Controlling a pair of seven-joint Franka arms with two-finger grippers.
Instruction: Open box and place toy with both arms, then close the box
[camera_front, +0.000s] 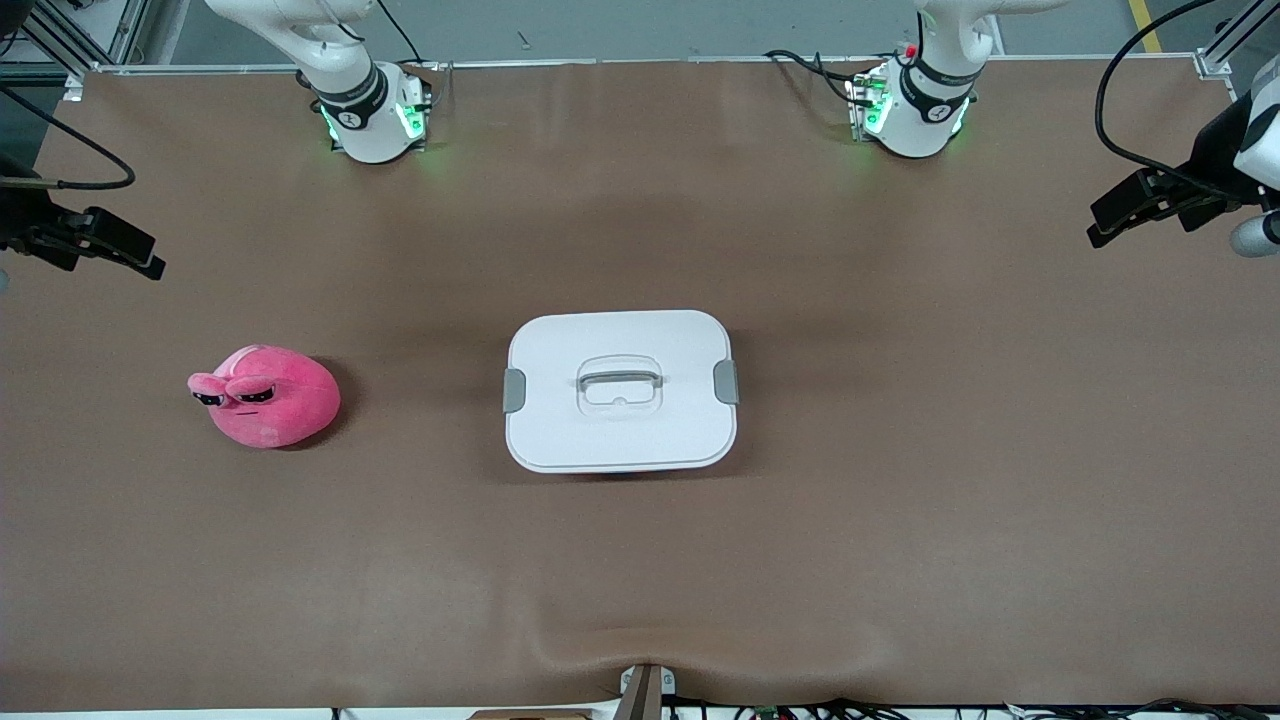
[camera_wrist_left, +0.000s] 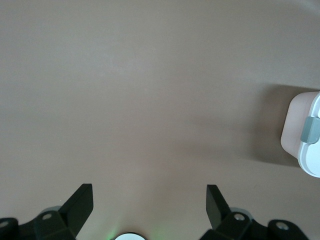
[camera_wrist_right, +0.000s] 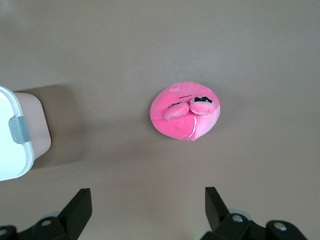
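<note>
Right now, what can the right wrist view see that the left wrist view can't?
Only the right wrist view shows the toy, lying on the table under the open right claw. Only the left wrist view shows the open left claw, over bare table. Both show a corner of the box with its lid on and one grey clip.

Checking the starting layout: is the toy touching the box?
Apart. The front view shows bare table between the toy and the box; the right wrist view shows the gap too.
</note>
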